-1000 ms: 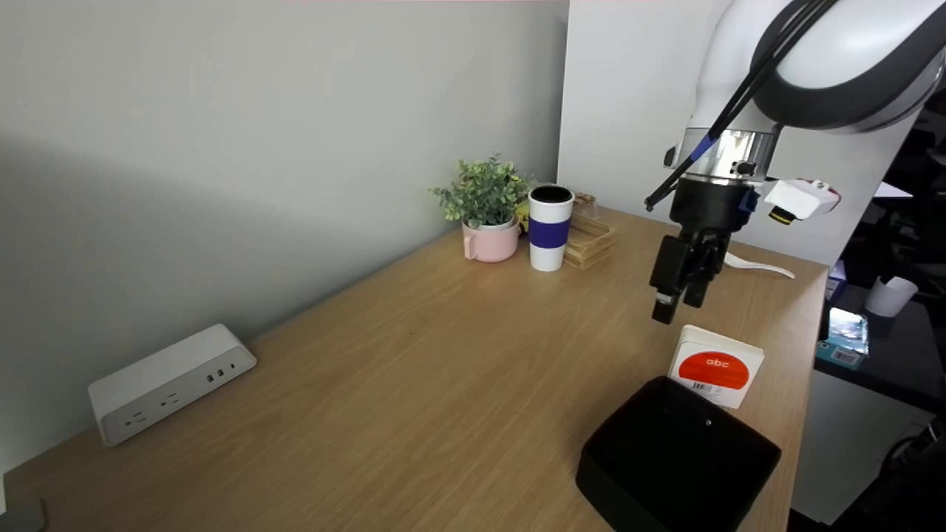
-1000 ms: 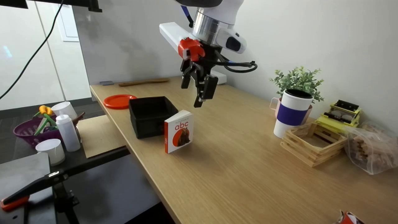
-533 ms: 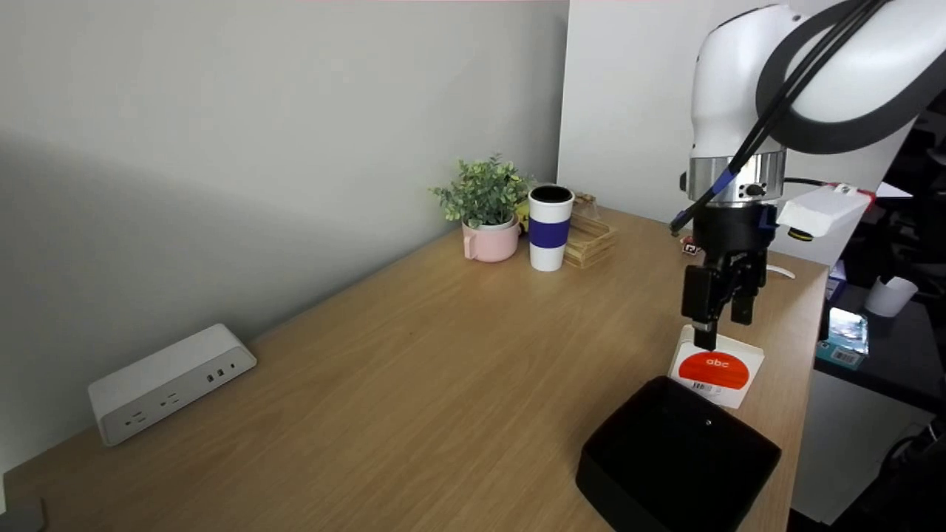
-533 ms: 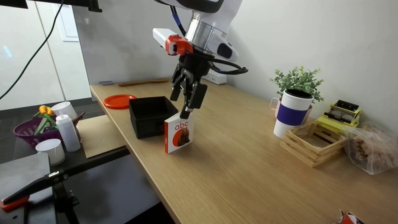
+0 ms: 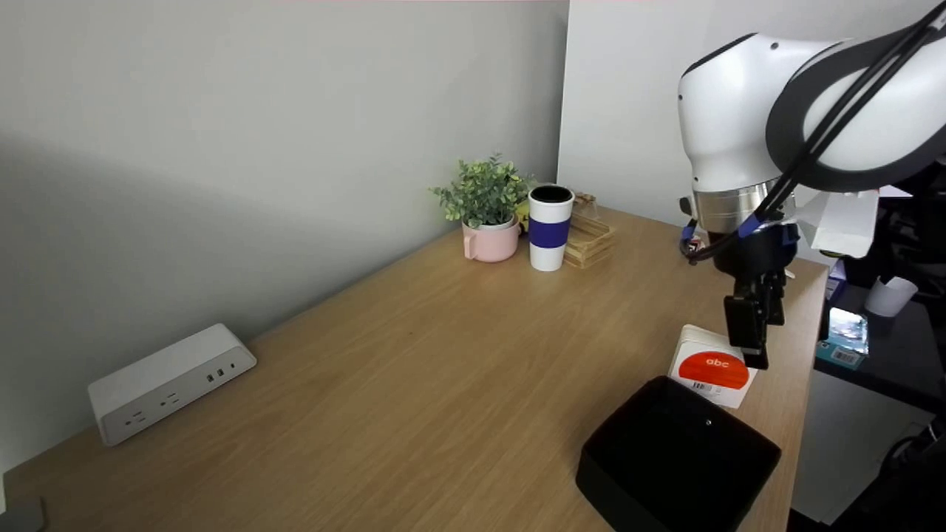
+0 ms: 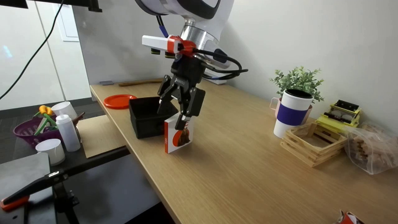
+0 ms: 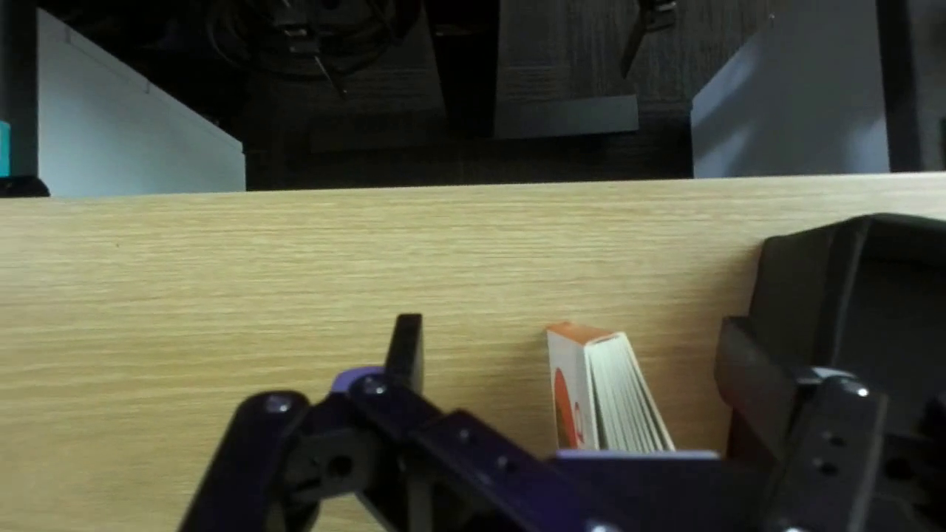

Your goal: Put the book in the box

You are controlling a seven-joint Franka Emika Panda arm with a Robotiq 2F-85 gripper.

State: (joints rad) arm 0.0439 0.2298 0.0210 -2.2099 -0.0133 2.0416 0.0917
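The book (image 6: 174, 137) stands upright and slightly fanned on the table, its white cover with the red-orange circle facing outward. It also shows in an exterior view (image 5: 713, 374) and in the wrist view (image 7: 610, 395), where its spine and page edges are visible. The black box (image 6: 149, 126) stands right beside it, open at the top; it also shows in an exterior view (image 5: 604, 489) and at the right of the wrist view (image 7: 794, 284). My gripper (image 7: 569, 332) is open, with one finger on each side of the book, apart from it. In an exterior view the gripper (image 6: 171, 119) hangs low at the book's top.
A red plate (image 6: 119, 101) lies behind the box. A white cup with a purple band (image 6: 290, 113), a plant (image 6: 298, 81) and a wooden crate (image 6: 314, 146) stand along the wall. A white power strip (image 5: 174, 384) lies farther off. The table edge runs close to book and box.
My gripper has come down from above the table to the book, with its open fingers now on either side of the book's top. The book and box have not moved.
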